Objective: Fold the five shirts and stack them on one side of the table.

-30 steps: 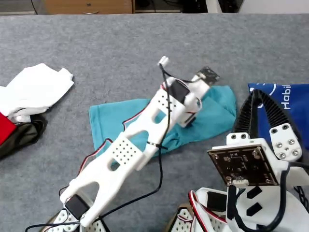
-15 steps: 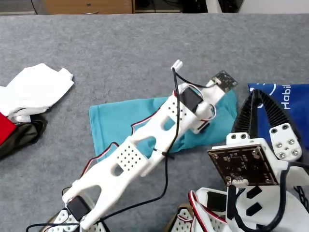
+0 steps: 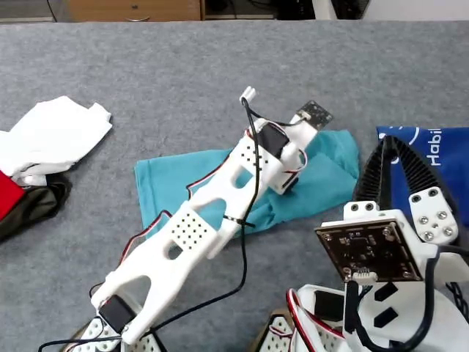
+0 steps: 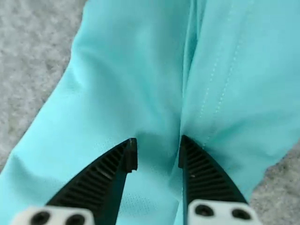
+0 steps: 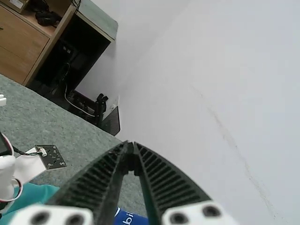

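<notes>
1. High view: the teal shirt (image 3: 172, 183) lies partly folded near the middle of the grey worktop (image 3: 183, 66). The left arm (image 3: 198, 227) stretches across it from the near left, so the left arm's jaws are over the shirt's right part, hidden under the wrist. A white shirt (image 3: 58, 132) lies crumpled at the left edge, with a red garment (image 3: 7, 192) and a dark garment (image 3: 40, 202) just beside it. A blue fabric item (image 3: 440, 158) lies at the right edge. The right arm (image 3: 381, 249) is tucked in at the near right, well clear of the teal shirt.

2. Left wrist view: the left arm's jaws are parted and hold nothing, with their tips down at the teal shirt (image 4: 140, 70). A soft raised fold (image 4: 187, 93) runs away between them, and a stitched seam (image 4: 218, 79) marks the layer beside it. I cannot tell whether the tips touch the cloth. The fabric looks thin, light and limp. It will likely drape, drag on the worktop and let its layers slide apart. The better hold is probably a deep pinch on that fold or on a hem, catching every layer.

3. Right wrist view: the right arm's jaws are clenched on nothing and point up toward the white wall (image 5: 225, 70). A corner of the teal shirt (image 5: 26, 197) lies well apart from them.
</notes>
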Controlling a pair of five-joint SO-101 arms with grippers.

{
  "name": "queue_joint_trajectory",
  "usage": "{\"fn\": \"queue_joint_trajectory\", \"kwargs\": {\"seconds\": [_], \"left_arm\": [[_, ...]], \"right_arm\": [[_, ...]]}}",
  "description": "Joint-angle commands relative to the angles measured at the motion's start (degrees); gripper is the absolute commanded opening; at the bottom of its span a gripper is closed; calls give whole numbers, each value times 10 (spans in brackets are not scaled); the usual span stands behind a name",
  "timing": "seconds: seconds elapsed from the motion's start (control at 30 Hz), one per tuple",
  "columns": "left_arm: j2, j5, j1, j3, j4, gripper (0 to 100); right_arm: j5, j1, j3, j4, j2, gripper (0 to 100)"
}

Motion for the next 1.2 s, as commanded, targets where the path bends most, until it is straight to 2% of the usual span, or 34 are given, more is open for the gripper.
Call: {"fn": "queue_joint_trajectory", "kwargs": {"seconds": [0.0, 0.37, 0.53, 0.63, 0.77, 0.9, 1.17], "left_arm": [[-58, 3, 11, -23, 5, 157], [-108, 3, -1, -22, 5, 157], [-112, 5, -39, -22, 6, 156], [-116, 40, -76, -22, 9, 154], [-154, 45, -130, -5, 9, 95], [-235, 44, -169, 86, 9, 93], [-453, 47, -251, 364, 9, 89]], "right_arm": [[2, 12, -1, -13, 0, 2], [1, 12, 0, -13, 0, 2], [1, 12, 0, -11, 0, 2], [1, 12, 9, -11, 0, 2], [1, 12, 38, -11, 0, 2], [1, 12, 62, -11, 0, 2], [1, 12, 119, -11, 0, 2]]}}
